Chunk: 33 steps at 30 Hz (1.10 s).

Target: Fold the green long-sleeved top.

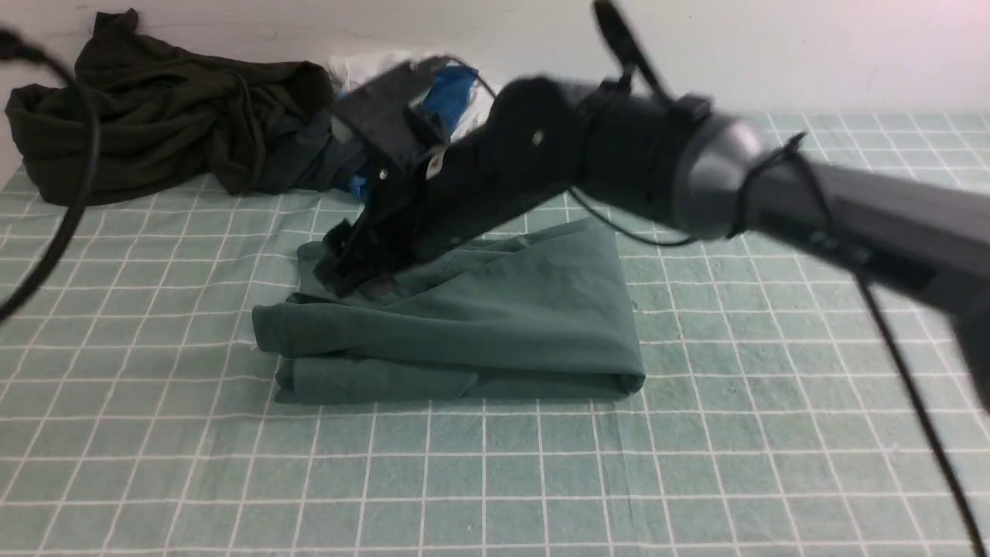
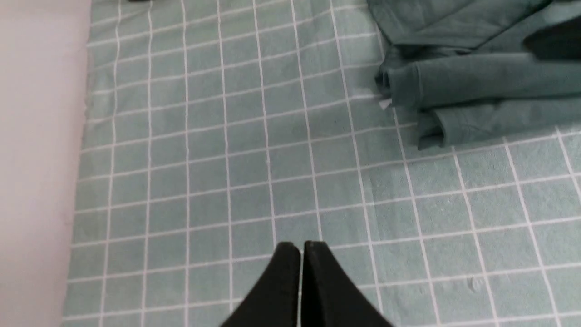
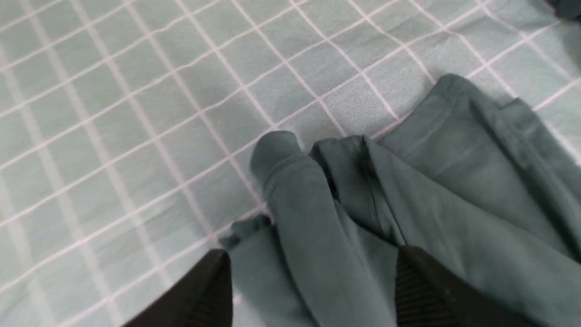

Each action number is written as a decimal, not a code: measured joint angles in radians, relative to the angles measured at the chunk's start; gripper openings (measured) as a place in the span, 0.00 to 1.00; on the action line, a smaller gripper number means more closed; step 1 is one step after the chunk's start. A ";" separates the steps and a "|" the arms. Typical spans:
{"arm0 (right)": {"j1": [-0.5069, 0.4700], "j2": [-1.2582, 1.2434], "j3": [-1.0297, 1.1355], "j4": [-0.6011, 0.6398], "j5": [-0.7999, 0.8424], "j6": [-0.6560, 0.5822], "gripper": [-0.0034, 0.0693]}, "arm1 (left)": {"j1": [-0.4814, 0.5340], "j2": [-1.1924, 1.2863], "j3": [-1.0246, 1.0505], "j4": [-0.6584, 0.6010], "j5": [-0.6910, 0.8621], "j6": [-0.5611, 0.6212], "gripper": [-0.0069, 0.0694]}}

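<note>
Front view: green long-sleeved top lies folded into a compact, roughly rectangular bundle near the middle of the bench, which is covered by a pale green checked cloth. Layers are stacked, with the rolled edges showing on the robot's left side and along the near side. The right arm comes in from the right, blurred. The right tool sits low over the bundle's far-left corner. Right wrist view: its two fingers stand well apart, with rumpled folds of the top lying loose between them. Nothing is pinched, and the tool is open. Left wrist view: left tool is closed and empty, fingertips pressed together with only a hairline gap. It hangs above bare cloth, well apart from the top's edge. Back left of the bench: dark olive garment in a heap, touching a grey garment with blue beside it.
</note>
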 joint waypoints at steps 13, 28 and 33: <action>-0.141 -0.375 0.103 -0.142 0.403 0.095 0.07 | 0.000 -0.537 0.589 0.004 -0.413 -0.085 0.09; -0.178 -1.286 0.949 -0.128 -0.093 0.128 0.03 | 0.000 -0.659 0.646 0.004 -0.441 -0.092 0.09; -0.178 -1.519 1.123 -0.127 -0.288 0.142 0.03 | 0.000 -0.659 0.646 0.004 -0.441 -0.092 0.09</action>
